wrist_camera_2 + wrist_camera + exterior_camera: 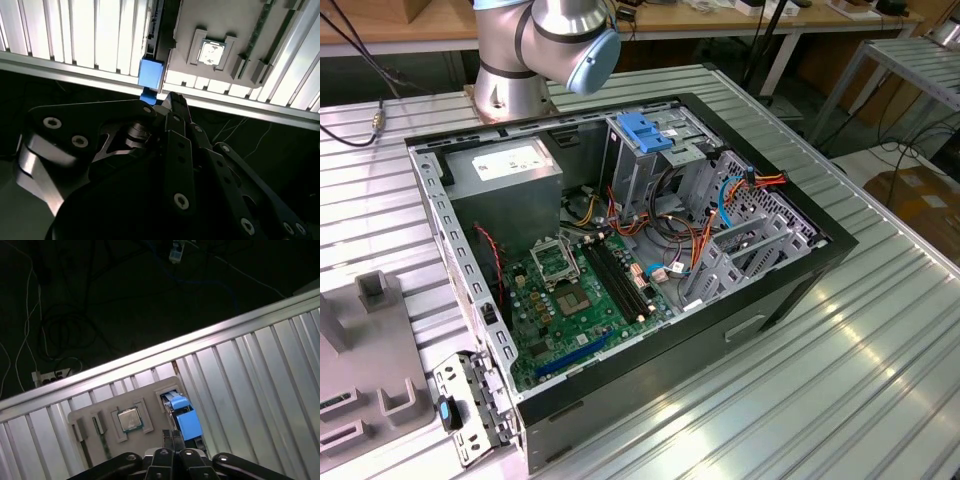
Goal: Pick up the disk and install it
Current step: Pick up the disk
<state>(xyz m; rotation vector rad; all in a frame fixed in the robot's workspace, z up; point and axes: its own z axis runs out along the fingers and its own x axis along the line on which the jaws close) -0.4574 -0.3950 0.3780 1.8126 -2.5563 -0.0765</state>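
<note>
On the ribbed metal table (250,365), a grey tray (150,389) holds the disk (186,422)

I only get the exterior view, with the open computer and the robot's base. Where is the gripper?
Observer: In both wrist views the black gripper hangs close to a flat grey holder plate on the ribbed metal table.
Operator: What's on the plate?
Observer: A square silver chip lies set into it.
Operator: And the disk?
Observer: The grey metal disk with its bright blue plastic carrier sits in a slot at the plate's edge, beside the gripper.
</note>
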